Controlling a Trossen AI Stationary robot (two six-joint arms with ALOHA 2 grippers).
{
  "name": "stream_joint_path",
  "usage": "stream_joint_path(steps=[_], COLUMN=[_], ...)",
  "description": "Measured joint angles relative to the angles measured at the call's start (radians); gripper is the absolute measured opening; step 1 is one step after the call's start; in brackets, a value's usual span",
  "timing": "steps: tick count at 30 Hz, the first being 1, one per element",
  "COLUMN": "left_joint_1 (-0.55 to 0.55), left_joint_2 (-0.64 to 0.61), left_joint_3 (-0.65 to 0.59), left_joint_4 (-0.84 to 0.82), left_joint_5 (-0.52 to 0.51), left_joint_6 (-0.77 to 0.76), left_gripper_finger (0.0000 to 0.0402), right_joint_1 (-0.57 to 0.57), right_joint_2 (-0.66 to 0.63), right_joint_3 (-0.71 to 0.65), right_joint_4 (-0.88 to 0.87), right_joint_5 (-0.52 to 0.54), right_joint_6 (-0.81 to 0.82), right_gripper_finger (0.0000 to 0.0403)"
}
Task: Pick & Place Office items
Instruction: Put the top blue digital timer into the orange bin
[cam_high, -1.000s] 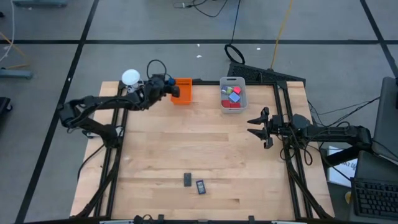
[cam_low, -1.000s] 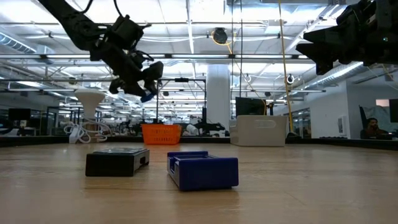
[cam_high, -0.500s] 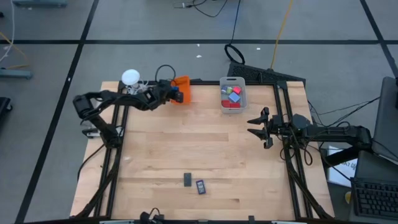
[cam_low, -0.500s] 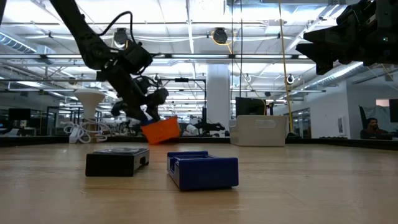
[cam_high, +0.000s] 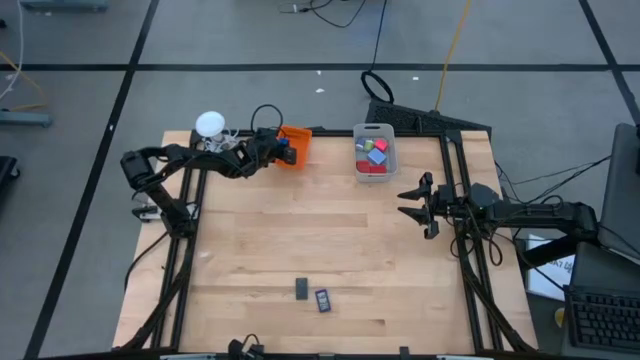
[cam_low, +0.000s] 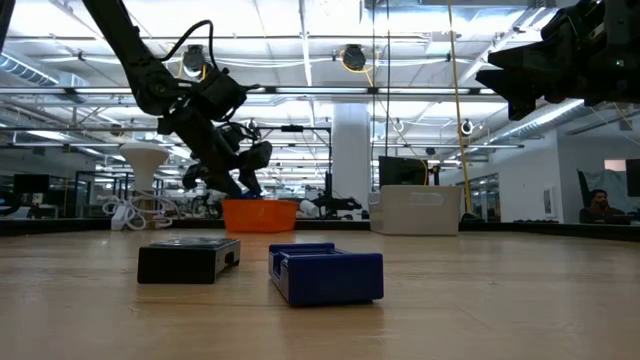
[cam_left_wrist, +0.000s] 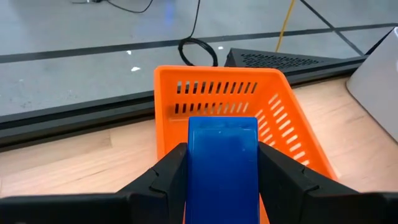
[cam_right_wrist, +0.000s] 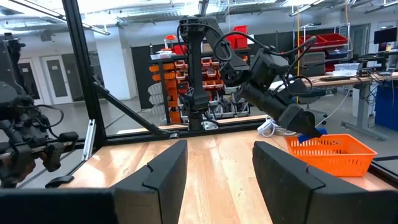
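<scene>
Beyond the right claw (cam_right_wrist: 214, 180), with fingers apart, the left claw (cam_right_wrist: 309, 131) is seen over the orange bin (cam_right_wrist: 331, 152) on the counter (cam_right_wrist: 217, 158).

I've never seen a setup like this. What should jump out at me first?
Probably the bright orange slotted plastic bin at the table's far edge, where the left gripper hangs just over it, its jaws clamped on a flat blue block. Beside it to the right stands a clear grey bin already holding red, pink and blue pieces. Two small dark rectangles lie alone near the front edge, while the right gripper waits open at the table's right side.
</scene>
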Motion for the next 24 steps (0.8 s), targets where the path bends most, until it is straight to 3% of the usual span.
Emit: stream_joint_path(steps=[24], left_joint_1=[-0.095], left_joint_2=[0.0], left_joint_3=[0.0], left_joint_4=[0.023], left_joint_5=[-0.003], left_joint_6=[-0.007], left_gripper_finger=[0.0164], right_joint_1=[0.0], right_joint_2=[0.0], right_joint_3=[0.0], right_joint_4=[0.0], right_joint_5=[0.0], right_joint_6=[0.0], right_gripper_finger=[0.0171])
